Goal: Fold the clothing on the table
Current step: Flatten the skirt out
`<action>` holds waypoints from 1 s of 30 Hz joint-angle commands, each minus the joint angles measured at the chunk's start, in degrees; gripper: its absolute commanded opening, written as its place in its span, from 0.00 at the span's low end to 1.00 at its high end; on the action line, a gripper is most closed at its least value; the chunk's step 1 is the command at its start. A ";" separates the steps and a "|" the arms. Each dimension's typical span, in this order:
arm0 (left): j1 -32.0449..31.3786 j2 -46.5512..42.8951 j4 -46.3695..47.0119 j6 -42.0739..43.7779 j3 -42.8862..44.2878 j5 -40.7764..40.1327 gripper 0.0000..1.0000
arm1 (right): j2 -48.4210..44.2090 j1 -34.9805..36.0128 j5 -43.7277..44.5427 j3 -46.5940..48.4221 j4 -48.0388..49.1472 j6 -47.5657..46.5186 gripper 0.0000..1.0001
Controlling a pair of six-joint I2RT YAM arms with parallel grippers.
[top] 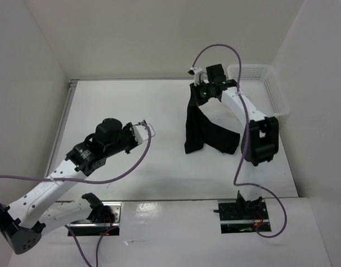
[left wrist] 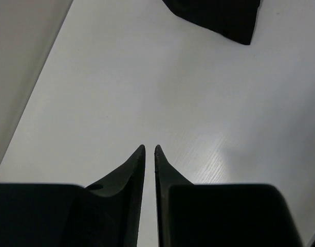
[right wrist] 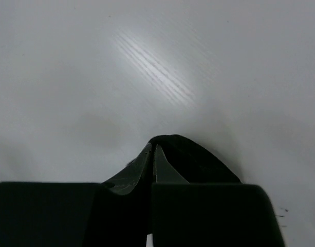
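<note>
Left hand (left wrist: 150,148) slightly parted, empty | right hand (right wrist: 153,149) clenching clothing (top: 215,136) | table (top: 131,100) white, faintly glossy | walls (top: 159,33) white

Soft matt cloth clothing (top: 220,139); smooth, faintly glossy table (top: 131,105); plastic mesh basket (top: 273,92)

Bright, even overhead light throws streaky glare on the table (right wrist: 157,72) and only soft shadows.

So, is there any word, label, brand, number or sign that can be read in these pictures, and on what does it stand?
None can be read. The clothing is plain black, and the table and the basket bear no print in any view.
</note>
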 commanded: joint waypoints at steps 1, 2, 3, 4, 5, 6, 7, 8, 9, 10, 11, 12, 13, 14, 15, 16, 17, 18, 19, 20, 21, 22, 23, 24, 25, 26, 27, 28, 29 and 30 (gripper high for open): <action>0.31 0.25 4.22 -2.07 -0.73 -1.36 0.19 | 6.87 1.10 2.46 11.72 0.77 0.63 0.00; 0.31 0.25 4.23 -2.07 -1.26 -1.37 0.19 | 8.80 1.71 3.08 13.85 0.06 0.63 0.00; 0.31 0.25 4.23 -2.07 -1.26 -1.37 0.20 | 11.95 1.72 3.70 15.62 -0.47 0.63 0.00; 0.31 -0.36 4.23 -2.60 -1.78 -2.06 0.20 | 13.12 1.72 4.32 18.77 -1.00 0.63 0.00; 0.31 -0.37 4.23 -2.60 -1.79 -2.68 0.20 | 13.91 1.72 4.32 20.02 -1.00 1.32 0.00; 0.31 -0.37 3.62 -3.12 -1.79 -2.69 0.22 | 15.05 1.72 4.32 22.12 -1.00 1.85 0.00; 0.31 -0.98 3.61 -3.13 -1.79 -3.38 0.23 | 15.06 1.72 3.71 23.01 -1.70 1.86 0.00; 0.31 -0.98 3.00 -3.13 -1.79 -3.39 0.25 | 15.58 1.72 1.36 23.97 -2.49 2.73 0.00; 0.31 -0.98 3.00 -3.13 -1.79 -4.00 0.26 | 15.59 2.33 -0.15 25.55 -3.46 2.74 0.00; 0.31 -1.59 3.00 -3.65 -1.79 -4.00 0.33 | 15.59 3.20 -2.25 25.56 -4.33 3.26 0.00; 0.31 -1.60 3.00 -3.66 -2.31 -4.00 0.40 | 14.46 3.82 -2.79 25.56 -4.34 3.26 0.00; 0.31 -1.60 3.00 -3.66 -2.32 -4.00 0.49 | 13.49 4.87 -2.80 23.56 -4.34 3.96 0.00; 0.31 -1.60 3.00 -3.66 -2.32 -4.00 0.57 | 11.39 4.88 -2.80 22.50 -2.08 3.97 0.00; 0.31 0.14 3.52 -3.66 -2.92 -4.00 0.79 | 10.41 5.58 -2.01 20.66 -1.19 3.97 0.00; 0.31 1.21 4.31 -3.66 -2.93 -2.70 0.88 | 9.80 5.58 -1.40 20.12 -0.40 4.49 0.00; 0.31 2.52 4.31 -4.18 -2.93 -2.16 0.93 | 9.27 5.58 -0.87 20.12 0.13 4.49 0.00; 0.31 5.93 4.31 -4.18 -2.93 -1.46 0.97 | 9.26 5.58 -0.25 20.12 0.14 4.49 0.00; 0.31 7.88 4.31 -4.18 -2.15 -0.41 0.99 | 9.26 5.58 0.27 20.12 0.14 5.19 0.00; 0.31 9.90 4.31 -4.18 -1.44 0.12 0.99 | 9.26 4.97 0.28 19.59 0.14 6.33 0.00; -0.21 13.75 4.31 -4.79 0.22 0.13 0.99 | 9.26 4.97 0.28 18.72 1.70 7.21 0.00; -0.21 15.70 4.31 -4.80 1.19 0.82 0.99 | 9.78 4.36 0.28 18.71 2.42 8.09 0.00; -0.21 19.29 5.01 -5.32 2.16 1.44 0.99 | 9.79 3.83 0.97 18.19 2.95 8.79 0.00; -0.21 20.89 5.71 -6.20 3.21 1.44 0.99 | 10.40 3.83 1.50 18.18 2.95 9.58 0.00; -0.21 22.47 6.24 -6.81 4.27 1.44 0.99 | 10.40 3.83 2.81 18.18 3.47 9.59 0.00; -0.21 25.27 7.99 -7.69 6.10 1.44 0.99 | 11.10 3.22 2.83 18.70 3.48 10.11 0.00; -0.21 26.69 8.96 -10.05 6.99 1.44 0.99 | 11.11 2.69 2.83 18.71 4.09 10.81 0.00; -0.21 28.01 9.93 -11.29 7.78 1.44 0.99 | 11.72 2.68 2.83 18.71 4.09 10.82 0.00; -0.21 30.63 11.51 -12.52 9.45 1.44 0.99 | 11.72 2.07 2.83 19.23 4.09 11.60 0.00; -0.21 31.79 12.04 -14.79 10.33 0.92 0.99 | 12.33 1.46 1.70 20.02 3.40 11.61 0.00; -0.21 33.02 12.57 -15.95 11.21 0.92 0.99 | 12.34 1.45 0.47 20.03 3.39 11.61 0.00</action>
